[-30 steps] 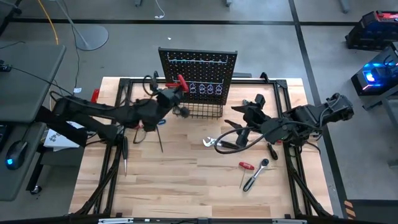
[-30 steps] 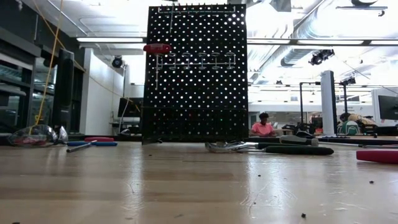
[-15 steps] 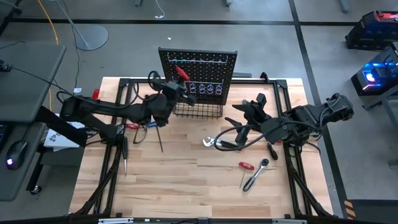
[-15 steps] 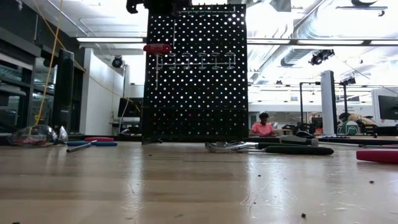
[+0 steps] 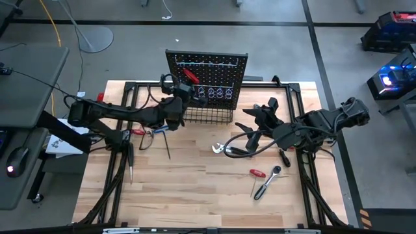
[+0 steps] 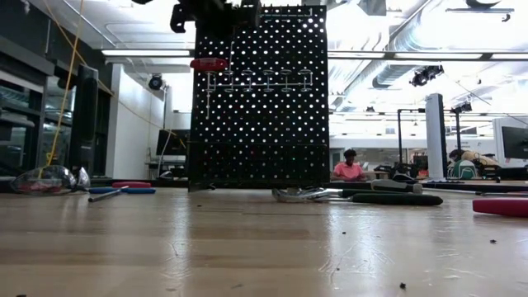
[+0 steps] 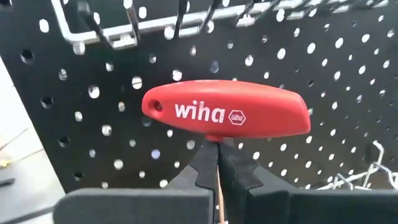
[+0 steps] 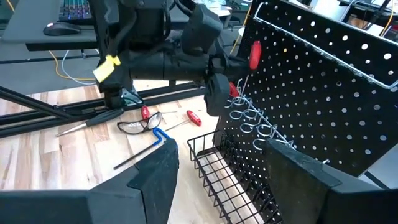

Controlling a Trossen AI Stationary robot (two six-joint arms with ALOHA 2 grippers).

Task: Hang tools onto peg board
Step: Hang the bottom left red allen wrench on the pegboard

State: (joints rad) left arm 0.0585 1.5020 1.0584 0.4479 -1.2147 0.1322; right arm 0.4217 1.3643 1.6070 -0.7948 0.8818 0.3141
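Left wrist view | our left end effector [image 7: 217, 163], clamped on red T-key [image 7: 227, 116], has risen to peg board [image 7: 348, 74] hooks | hanging next

Bench [image 5: 195, 188]: we see pale wood planks inside a black frame.
Safety glasses [image 8: 140, 126]: we find them lying on the bench.
Person [image 6: 350, 166]: we see them seated far behind the bench, in a pink top.
Computer mouse [image 5: 14, 158]: we spot it on a side desk.
Yellow cable [image 5: 53, 19]: on the floor.
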